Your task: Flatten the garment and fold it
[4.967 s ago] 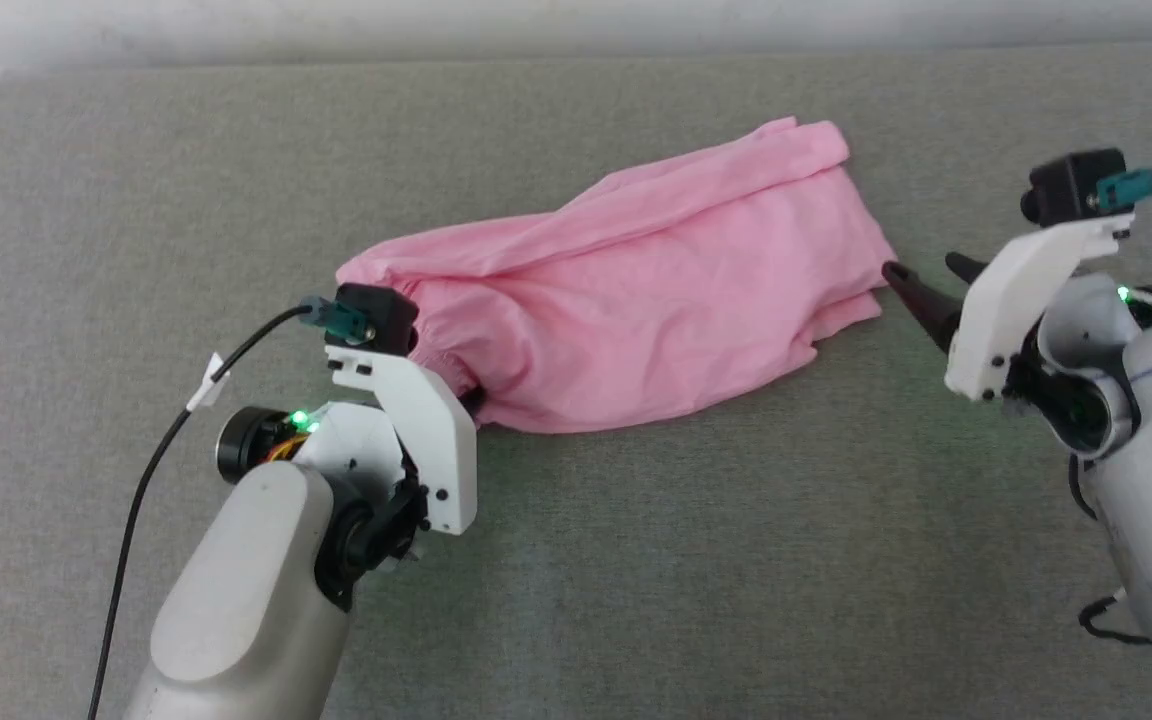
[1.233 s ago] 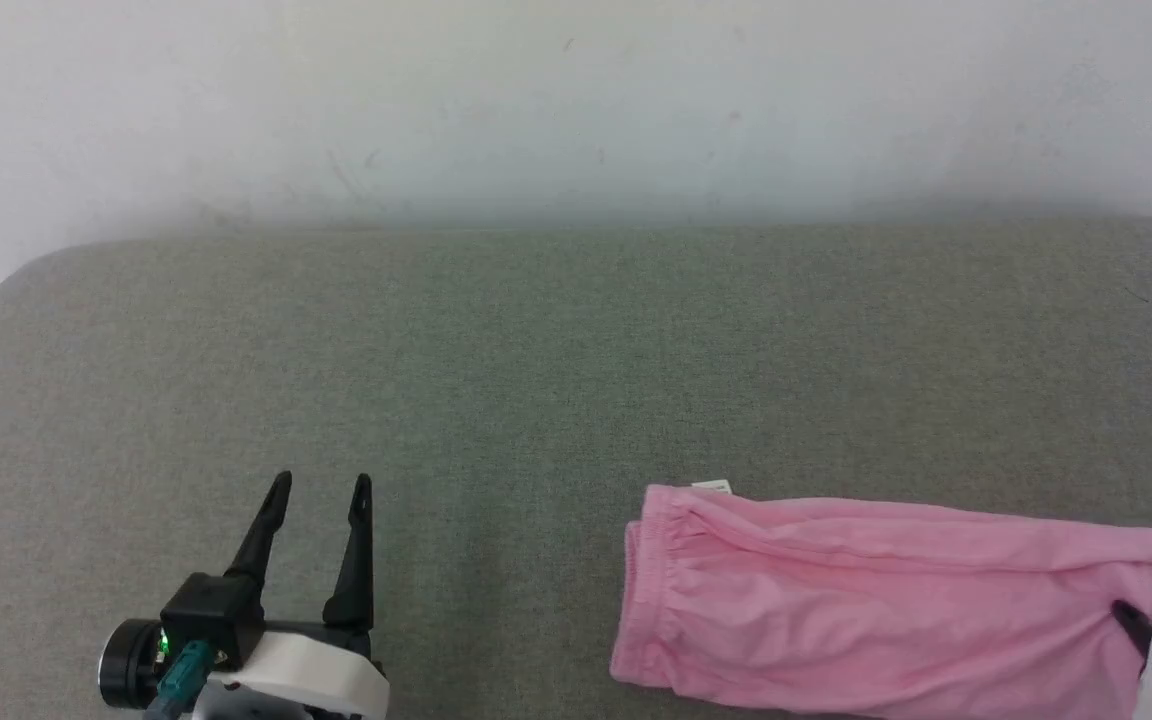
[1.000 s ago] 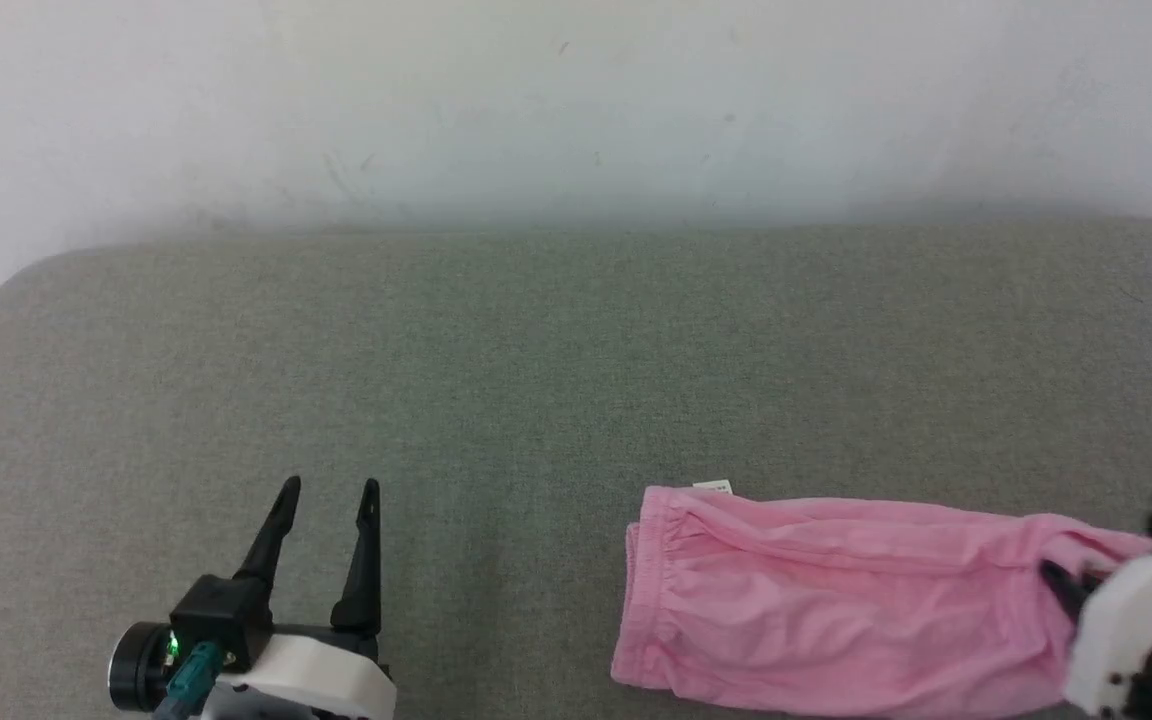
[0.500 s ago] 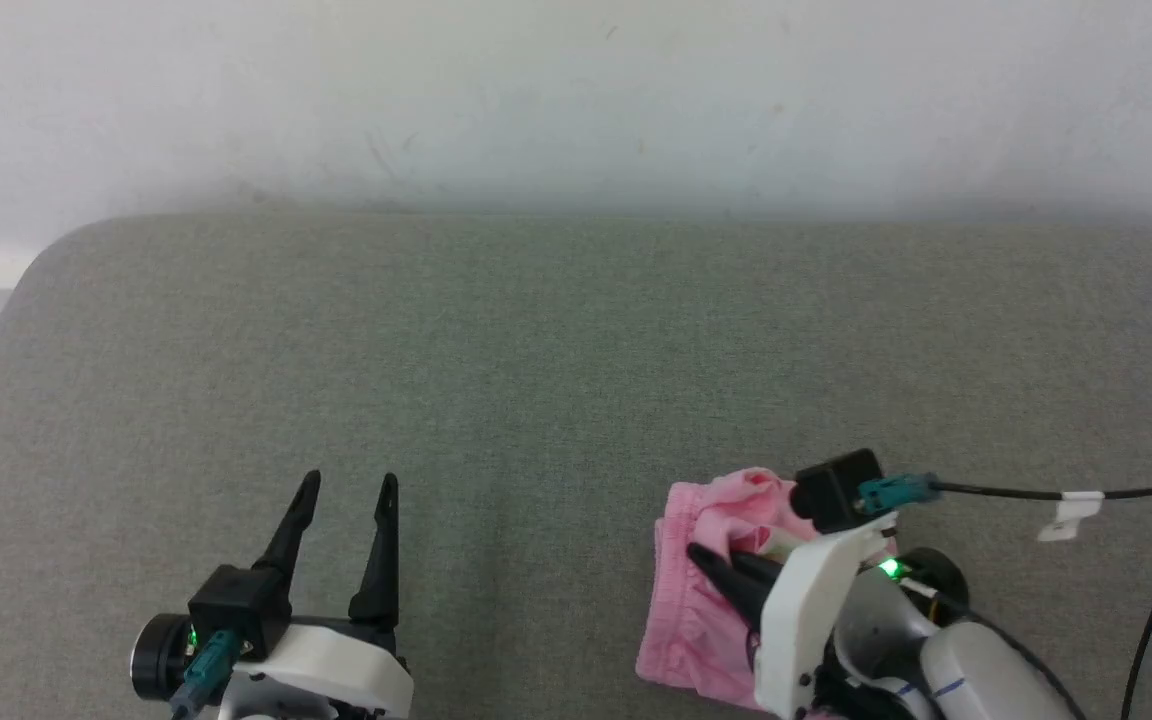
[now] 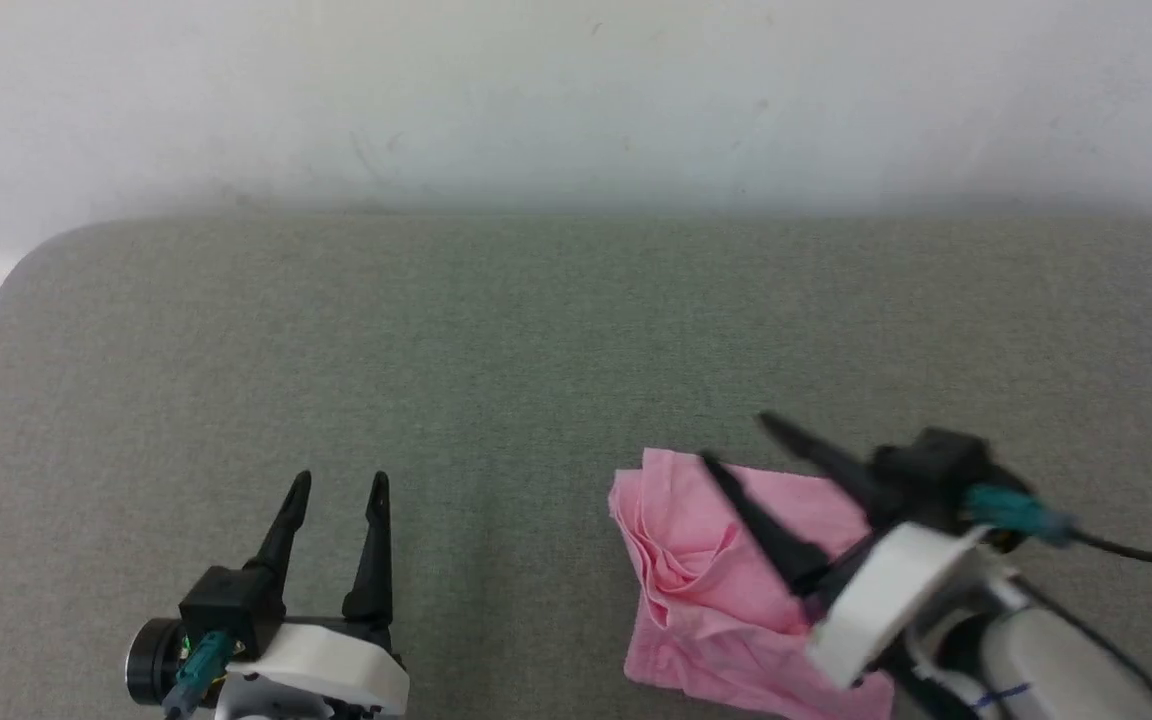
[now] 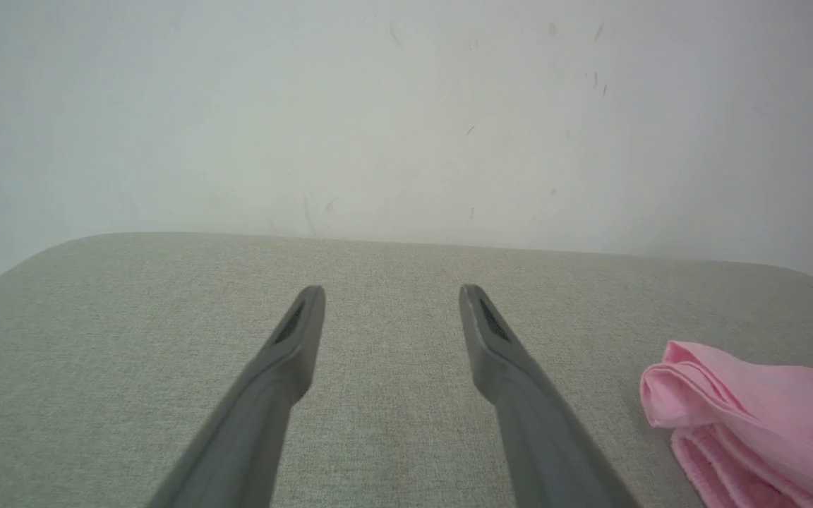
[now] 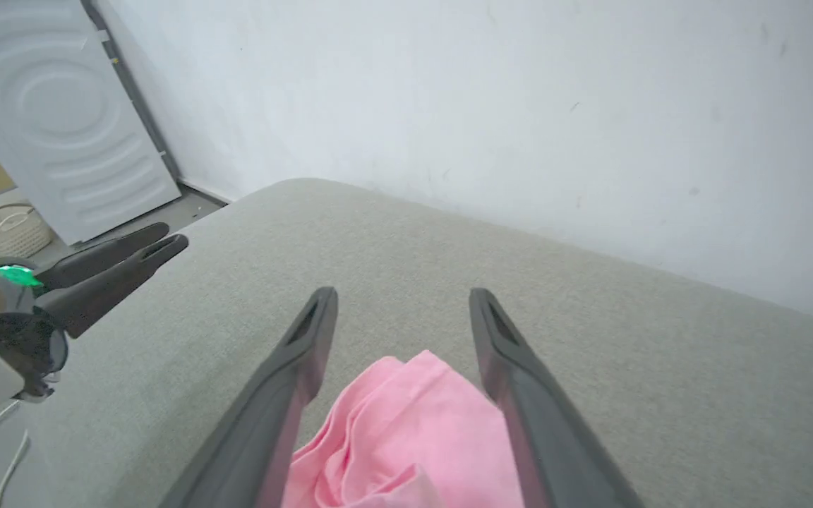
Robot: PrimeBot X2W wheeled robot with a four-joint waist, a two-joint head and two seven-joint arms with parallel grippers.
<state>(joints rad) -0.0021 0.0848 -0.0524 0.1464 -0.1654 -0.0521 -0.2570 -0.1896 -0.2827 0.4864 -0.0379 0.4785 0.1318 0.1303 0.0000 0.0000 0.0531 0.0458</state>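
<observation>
Two end effectors hang over a grey, fabric-covered worktop that runs up to a pale wall at 12 o'clock.

The left end effector sits at 7 o'clock in the head view with its fingers pointing to 12 o'clock. They are spread apart and released, with nothing between them and bare worktop beneath.

The garment is pink and lies on the worktop at 5 o'clock in the head view. It is gathered into a compact, folded bundle. Loose creased layers pile up on its 9 o'clock side, and a flatter layer below reaches toward the bottom edge.

The right end effector comes in from 4 o'clock, with its fingers angled toward 10 o'clock above the garment. They are spread wide and released, gripping nothing.

In the right wrist view the pink cloth lies low between the two fingers, short of their tips, and the left end effector shows at 9 o'clock, well apart from the cloth.

In the left wrist view the garment's rounded folded edge lies at 4 o'clock, apart from the nearer finger.
</observation>
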